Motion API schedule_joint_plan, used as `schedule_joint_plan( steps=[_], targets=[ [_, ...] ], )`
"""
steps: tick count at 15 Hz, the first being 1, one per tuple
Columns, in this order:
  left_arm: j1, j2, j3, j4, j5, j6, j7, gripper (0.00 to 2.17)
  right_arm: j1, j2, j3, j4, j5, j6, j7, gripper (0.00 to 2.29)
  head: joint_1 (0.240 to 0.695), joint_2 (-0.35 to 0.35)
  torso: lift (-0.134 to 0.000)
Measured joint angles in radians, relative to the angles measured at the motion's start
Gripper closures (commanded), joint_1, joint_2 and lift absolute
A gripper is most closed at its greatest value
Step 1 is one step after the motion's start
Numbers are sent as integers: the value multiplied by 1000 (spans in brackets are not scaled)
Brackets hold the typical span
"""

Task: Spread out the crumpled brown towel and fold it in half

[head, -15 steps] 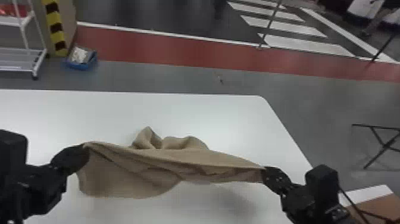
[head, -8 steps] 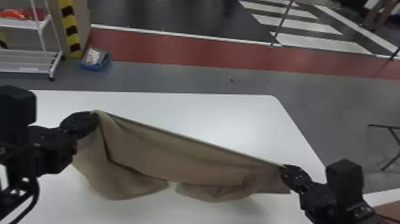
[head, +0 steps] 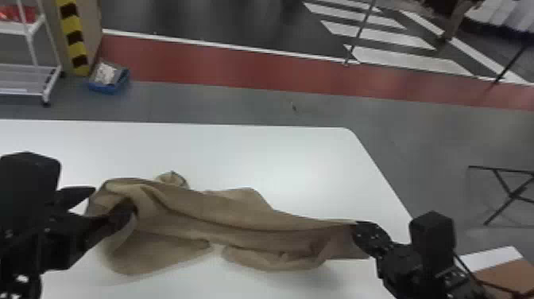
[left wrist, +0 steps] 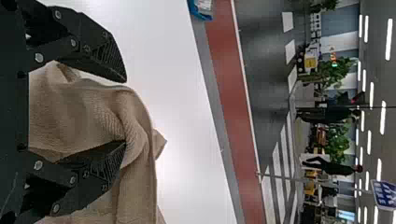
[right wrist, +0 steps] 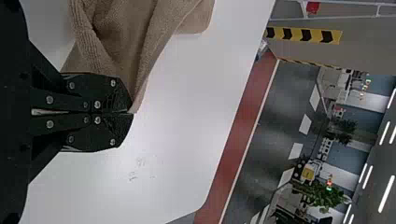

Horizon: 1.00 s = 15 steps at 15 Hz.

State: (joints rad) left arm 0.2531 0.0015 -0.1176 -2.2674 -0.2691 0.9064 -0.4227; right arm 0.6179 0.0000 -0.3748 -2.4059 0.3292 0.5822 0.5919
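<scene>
left jaws: spread apart; towel (head: pixel 222 214) sits between the fingers (left wrist: pixel 100 51) of my left gripper (head: pixel 113 199) and drapes over the lower one in the head view
right jaws: clenched on a towel corner, tips of my right gripper (head: pixel 355 228) together
towel: brown, bunched, over the near half of the white table (head: pixel 278 155), strung between my two grippers; long creases run sideways, small curl on the far side near my left, two rounded lobes on the near side with a gap between
in the way: towel cloth wrapped around my lower left finger; my own arms at both ends of the towel
table edges: far edge well beyond the towel; right edge slants near my right gripper, rounded far corner
room: white tabletop between towel and far edge, more past the towel toward the right corner
past far edge: blue bin (head: pixel 106 89) on the floor, white cart (head: pixel 44 88) and yellow-black striped post (head: pixel 74 37) off to the left
right side: black folding legs (head: pixel 514 195) on the floor, brown-and-white surface (head: pixel 504 274) beyond my right arm
</scene>
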Motion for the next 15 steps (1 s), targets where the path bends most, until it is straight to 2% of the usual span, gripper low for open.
schedule_joint_plan(
  steps=[2,5,9,12,15],
  targets=[
    [31,0,55,-16,1,18,-36,33,-8,0,-7,13,-1,2,-1,2182,695,-274,-125],
    [54,0,119,-15,14,19,-39,36,-21,0,-40,39,-2,10,-10,2182,695,-262,-125],
    [57,0,129,9,23,17,-39,36,-34,0,-96,57,-15,56,-47,2182,695,-313,-125],
    [56,0,129,23,23,14,-46,76,-38,0,-148,59,-69,73,-53,2182,695,-342,-125],
    [59,0,135,38,21,6,-117,90,-37,0,-145,57,-85,68,-52,2179,695,-350,-125]
  ],
)
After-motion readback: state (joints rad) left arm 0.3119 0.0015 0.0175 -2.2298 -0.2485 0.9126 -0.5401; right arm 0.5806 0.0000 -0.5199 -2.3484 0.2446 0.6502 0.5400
